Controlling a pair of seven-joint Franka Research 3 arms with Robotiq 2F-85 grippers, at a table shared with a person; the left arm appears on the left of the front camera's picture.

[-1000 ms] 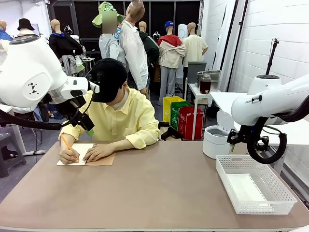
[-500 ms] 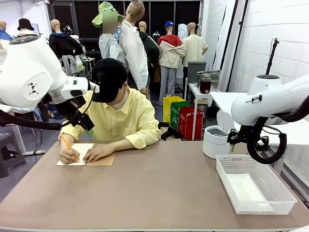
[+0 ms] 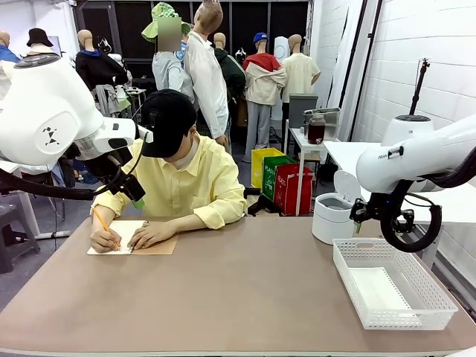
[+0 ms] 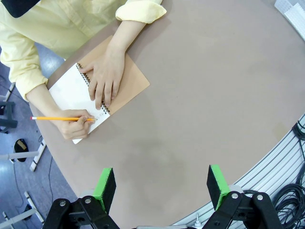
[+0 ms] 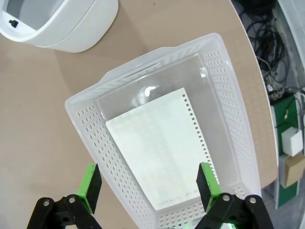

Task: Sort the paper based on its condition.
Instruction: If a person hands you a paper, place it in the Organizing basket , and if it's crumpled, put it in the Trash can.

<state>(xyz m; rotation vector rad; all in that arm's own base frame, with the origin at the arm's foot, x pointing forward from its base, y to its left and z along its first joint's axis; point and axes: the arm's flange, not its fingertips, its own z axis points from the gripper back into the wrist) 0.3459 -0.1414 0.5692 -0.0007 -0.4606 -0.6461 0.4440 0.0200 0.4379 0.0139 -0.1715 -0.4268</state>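
Presently the left fingers [image 4: 106,187] are spread wide and empty, hanging above bare tabletop [image 4: 200,95]. Person's hand [image 4: 106,76] lies flat on the spiral notebook [image 4: 127,82]; other hand [image 4: 76,128] holds a pencil [image 4: 57,118] to the open page. Likewise the right fingers [image 5: 206,183] are spread and empty over the white basket [image 5: 228,95]. One flat sheet of paper [image 5: 157,157] lies on the basket floor.

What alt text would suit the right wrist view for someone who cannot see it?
A flat white notebook page lies in a white perforated basket on a tan table, seen from above between the green pads of the open right end effector. A white bin stands beyond the basket.
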